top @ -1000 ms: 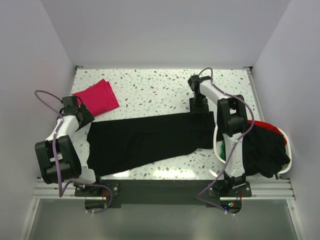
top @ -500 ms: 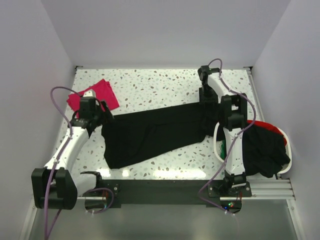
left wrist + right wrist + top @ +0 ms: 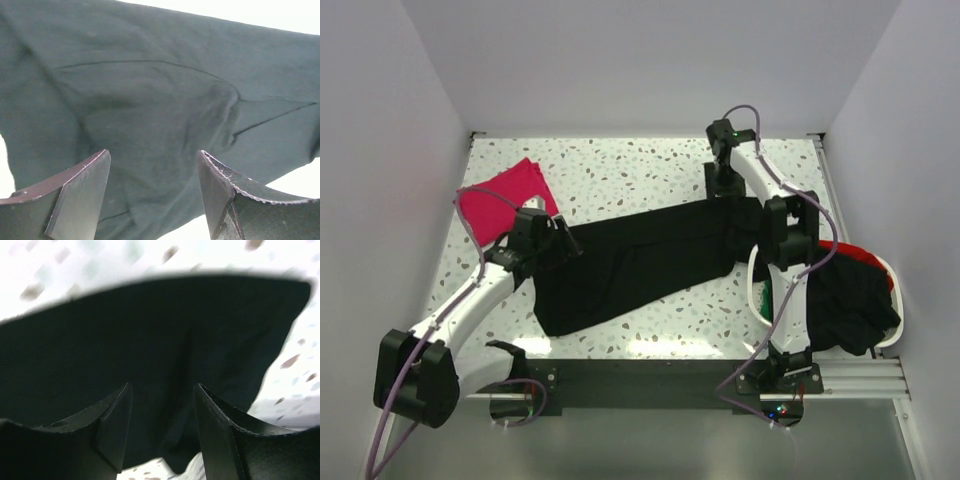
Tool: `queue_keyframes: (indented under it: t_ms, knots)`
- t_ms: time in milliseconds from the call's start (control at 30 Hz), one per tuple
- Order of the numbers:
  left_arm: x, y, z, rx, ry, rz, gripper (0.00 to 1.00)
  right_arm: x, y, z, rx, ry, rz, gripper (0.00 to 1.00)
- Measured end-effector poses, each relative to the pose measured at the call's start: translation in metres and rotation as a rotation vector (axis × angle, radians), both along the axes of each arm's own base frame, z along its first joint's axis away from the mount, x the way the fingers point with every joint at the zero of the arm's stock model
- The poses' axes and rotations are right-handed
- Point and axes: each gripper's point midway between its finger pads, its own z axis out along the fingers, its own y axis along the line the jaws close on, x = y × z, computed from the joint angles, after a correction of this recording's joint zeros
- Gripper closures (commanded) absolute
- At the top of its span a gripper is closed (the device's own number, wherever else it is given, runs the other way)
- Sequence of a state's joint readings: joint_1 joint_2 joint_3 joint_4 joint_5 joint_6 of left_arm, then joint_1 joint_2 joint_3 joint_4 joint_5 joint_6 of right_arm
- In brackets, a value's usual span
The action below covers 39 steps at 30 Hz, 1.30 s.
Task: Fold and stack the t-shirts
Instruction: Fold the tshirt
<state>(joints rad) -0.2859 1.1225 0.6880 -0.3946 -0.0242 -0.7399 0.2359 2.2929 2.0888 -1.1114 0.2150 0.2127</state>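
Where pale, plain walls point(image 3: 620, 60) close in on three sides, a white desk point(image 3: 640, 165) speckled with grey and brown carries the large black t-shirt point(image 3: 640, 262). The shirt lies flat across the desk's middle as a long band, its long axis slanting from the near left up to the far right. The left tool point(image 3: 556, 246) sits at the band's left end, and its wrist view shows the fingers point(image 3: 80, 190) apart with creased black cloth just beyond them. The right tool point(image 3: 724, 188) stands at the far right end, its jaws likewise apart over black cloth. The magenta-pink t-shirt point(image 3: 505, 195) lies folded in the far left corner, near the black one's left end. A white basket point(image 3: 756, 300) at the near right holds a heap of dark and red cloth point(image 3: 850, 300).
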Motion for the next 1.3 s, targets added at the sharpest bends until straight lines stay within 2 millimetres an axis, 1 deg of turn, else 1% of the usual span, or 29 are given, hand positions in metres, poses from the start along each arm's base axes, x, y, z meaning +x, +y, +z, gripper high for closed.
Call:
queue_keyframes:
  t_ms: [67,133,200,233,333,400,467,533,667,800,933,1033,1100,1167,1300]
  knots:
    - [0.001,-0.01,-0.004,-0.025,0.001,-0.008,0.26,-0.023,0.024,0.009,0.028,-0.003,0.048,0.47]
    - [0.0,-0.017,-0.012,-0.045,0.015,-0.015,0.26,-0.056,0.057,0.016,0.081,0.003,0.113,0.49]
    - [-0.002,-0.019,-0.024,-0.057,0.046,-0.01,0.26,-0.091,0.091,0.018,0.14,0.024,0.175,0.51]
    - [-0.004,-0.02,-0.029,-0.06,0.062,-0.008,0.26,-0.107,0.109,0.016,0.177,0.029,0.207,0.52]
    - [-0.005,-0.02,-0.039,-0.061,0.086,0.002,0.26,-0.155,0.15,0.005,0.278,0.08,0.268,0.53]
    - [-0.004,-0.02,-0.041,-0.06,0.089,0.006,0.26,-0.181,0.17,-0.005,0.329,0.122,0.286,0.53]
    - [-0.003,-0.018,-0.045,-0.049,0.095,0.014,0.26,-0.199,0.189,-0.013,0.365,0.145,0.305,0.54]
    - [-0.003,-0.017,-0.047,-0.041,0.101,0.018,0.26,-0.212,0.207,-0.014,0.4,0.151,0.326,0.54]
    - [-0.002,-0.017,-0.043,-0.046,0.086,0.018,0.26,-0.222,0.246,-0.009,0.482,0.112,0.372,0.55]
    - [0.003,-0.022,-0.035,-0.076,0.044,0.009,0.26,-0.226,0.269,-0.008,0.528,0.087,0.383,0.56]
    - [0.004,-0.028,-0.04,-0.107,0.045,0.0,0.26,-0.222,0.276,-0.024,0.527,0.096,0.364,0.57]
    - [0.004,-0.031,-0.047,-0.12,0.061,-0.007,0.26,-0.222,0.276,-0.04,0.504,0.12,0.351,0.57]
    - [0.003,-0.032,-0.052,-0.124,0.071,-0.008,0.26,-0.22,0.277,-0.046,0.496,0.127,0.345,0.57]
    - [0.002,-0.032,-0.054,-0.123,0.079,-0.01,0.26,-0.219,0.279,-0.046,0.496,0.126,0.344,0.57]
    - [0.002,-0.032,-0.056,-0.123,0.081,-0.01,0.26,-0.215,0.286,-0.04,0.511,0.109,0.352,0.57]
